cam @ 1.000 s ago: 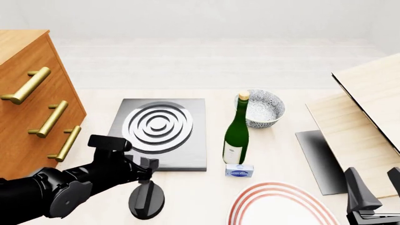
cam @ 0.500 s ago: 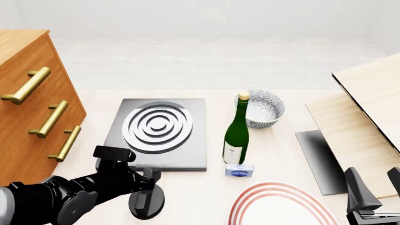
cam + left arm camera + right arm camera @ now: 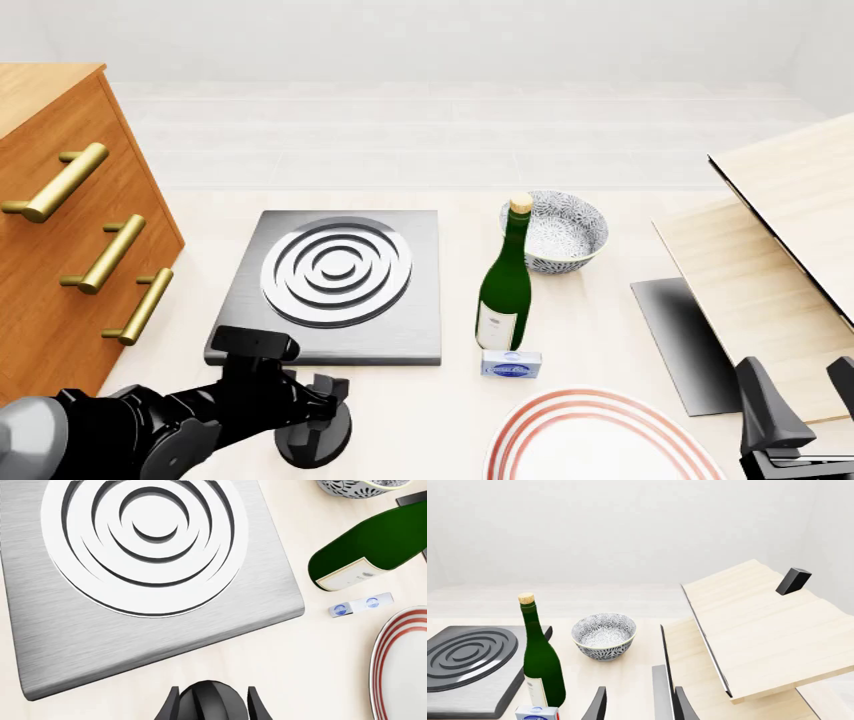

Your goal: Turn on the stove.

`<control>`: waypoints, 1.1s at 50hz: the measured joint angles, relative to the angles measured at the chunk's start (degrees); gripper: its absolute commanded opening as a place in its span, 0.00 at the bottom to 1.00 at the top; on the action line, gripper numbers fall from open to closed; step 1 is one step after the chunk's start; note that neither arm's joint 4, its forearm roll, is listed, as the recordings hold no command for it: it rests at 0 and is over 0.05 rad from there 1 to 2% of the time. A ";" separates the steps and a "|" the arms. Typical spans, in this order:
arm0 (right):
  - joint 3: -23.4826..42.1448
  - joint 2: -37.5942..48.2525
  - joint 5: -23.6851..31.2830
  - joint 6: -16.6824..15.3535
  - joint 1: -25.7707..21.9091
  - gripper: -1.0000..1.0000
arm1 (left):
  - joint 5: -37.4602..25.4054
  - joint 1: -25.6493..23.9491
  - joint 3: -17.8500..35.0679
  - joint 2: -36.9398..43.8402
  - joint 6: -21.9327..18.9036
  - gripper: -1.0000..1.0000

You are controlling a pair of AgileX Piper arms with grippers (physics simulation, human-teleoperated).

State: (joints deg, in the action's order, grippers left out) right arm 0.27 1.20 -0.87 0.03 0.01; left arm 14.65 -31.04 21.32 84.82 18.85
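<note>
Stove plate (image 3: 334, 285) lies flat in the centre-left of the front view, a square grey slab with silver burner rings, and its round black knob (image 3: 315, 440) sits apart from it on the worktop (image 3: 441, 420), near the lower left edge of the frame, just below the plate's near edge.

The left gripper (image 3: 318, 410) is right over that knob. In the left wrist view the knob's raised ridge (image 3: 208, 702) shows at the bottom centre of the frame, with one dark finger on each side of it. The fingers stand wide open with gaps on both sides of the ridge, so the gripper is not yet clamped on the knob, though the knob is partly cut off by the frame edge.

The right gripper (image 3: 801, 415) waits at the lower right corner of the front view, away from the stove. Its fingers stand apart with nothing between them in the right wrist view.

Other things stand to the right of the plate: a green bottle (image 3: 506, 290), a patterned bowl (image 3: 561, 230), a small blue-and-white box (image 3: 511, 364) and a red-rimmed plate (image 3: 601, 445).

As for progress, reaching looks nearly done, but the knob is not yet gripped. What is left, by my judgement, is the last of the reach, the grip and the turn of the knob itself; nothing in the pictures shows the burner lit or the knob at any marked setting.
</note>
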 measured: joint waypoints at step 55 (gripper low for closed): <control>0.00 0.01 -0.01 0.00 0.00 1.00 | 3.58 3.30 -0.80 3.60 2.82 1.00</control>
State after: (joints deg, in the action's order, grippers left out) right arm 0.27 1.21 -0.87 0.03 0.01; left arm 18.23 -27.75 20.52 88.42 21.67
